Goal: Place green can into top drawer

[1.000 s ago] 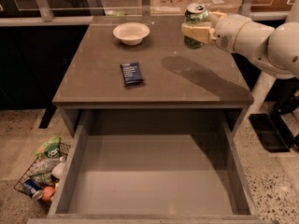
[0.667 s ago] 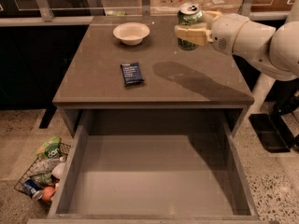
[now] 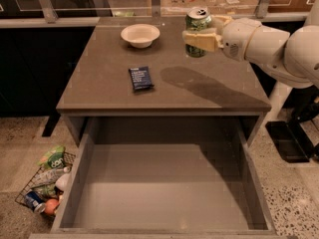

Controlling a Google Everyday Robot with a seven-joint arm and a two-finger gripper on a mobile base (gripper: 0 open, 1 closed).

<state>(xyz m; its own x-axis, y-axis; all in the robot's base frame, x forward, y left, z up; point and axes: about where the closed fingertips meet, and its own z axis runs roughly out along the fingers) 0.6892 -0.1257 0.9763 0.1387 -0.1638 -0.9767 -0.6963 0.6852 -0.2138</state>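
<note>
The green can (image 3: 197, 23) is upright in the air above the back right of the table, its silver top and pull-tab showing. My gripper (image 3: 200, 36) is shut on the green can, with a cream finger across its middle; the white arm comes in from the right. The top drawer (image 3: 164, 185) is pulled open below the table's front edge, and its flat grey floor holds nothing.
A white bowl (image 3: 140, 35) sits at the back of the grey-brown table (image 3: 99, 83). A dark blue flat packet (image 3: 140, 78) lies left of the table's centre. A wire basket of rubbish (image 3: 45, 185) stands on the floor left of the drawer.
My gripper has carried the green can to the left over the table. The bowl, packet and drawer have not moved.
</note>
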